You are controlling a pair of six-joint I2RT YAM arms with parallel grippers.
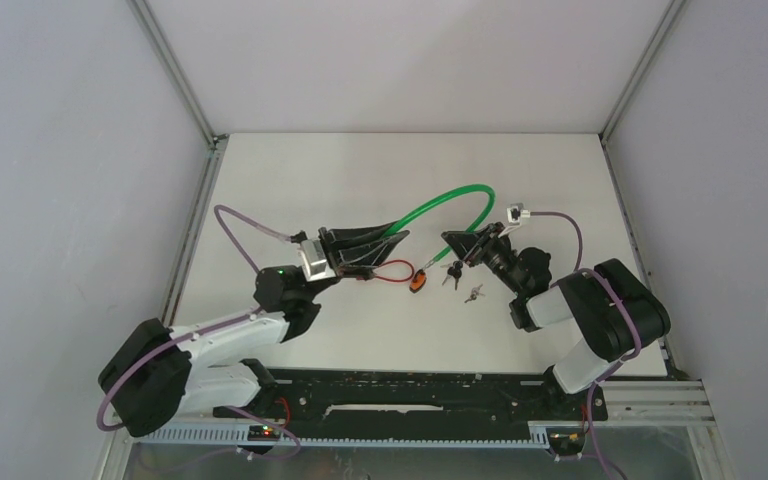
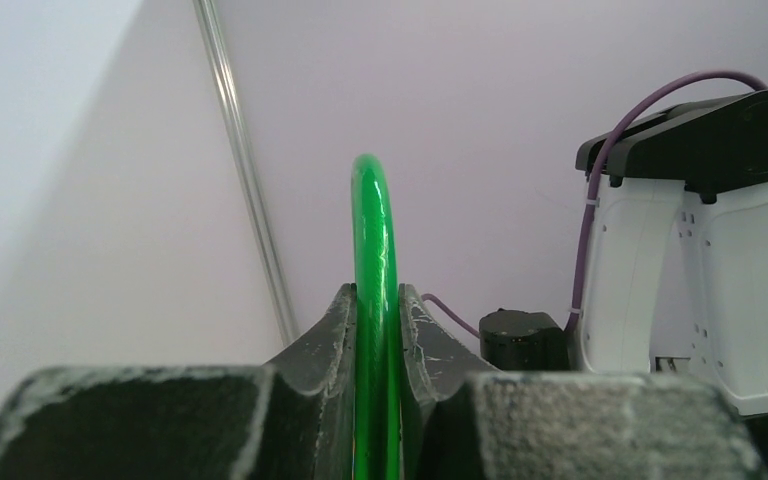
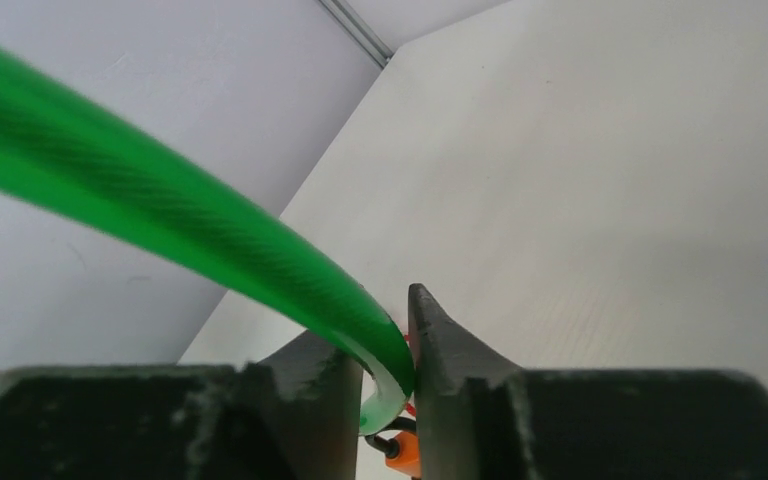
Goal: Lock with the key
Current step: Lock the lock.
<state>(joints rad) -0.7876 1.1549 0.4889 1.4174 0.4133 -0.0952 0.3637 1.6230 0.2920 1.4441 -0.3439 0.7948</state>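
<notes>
- Lock (image 1: 418, 281): small & orange, lies on the white worktop (image 1: 360, 340). All places below are told from this lock.
- Green cable (image 1: 447, 198): one end runs down to the lock. The rest goes up in a big bow behind it & comes down again on its left.
- L hand (image 1: 395, 238), left of the lock: narrow, squeezing the cable. In its own cam the cable sits tight btw both fingers (image 2: 325, 340). I think it holds there so the bendy cable can't flop around.
- R hand (image 1: 455, 242), just behind & right of the lock: narrow too, w/ the cable btw its fingers (image 3: 440, 340), very near the lock end. It looks pinched. The orange lock peeks out right under the fingers. I think it grabs there b/c that is the bit that must be steered.
- Keys (image 1: 452, 272): flat on the worktop just right of the lock, one more a bit further right. No hand has them.
- Red cord (image 1: 390, 270): thin loop on the worktop just left of the lock. Can't tell what it is tied to.
- My guess: the key part is not begun. Both hands are busy w/ the cable, so one must let go to get a key. The cable may spring away then.
</notes>
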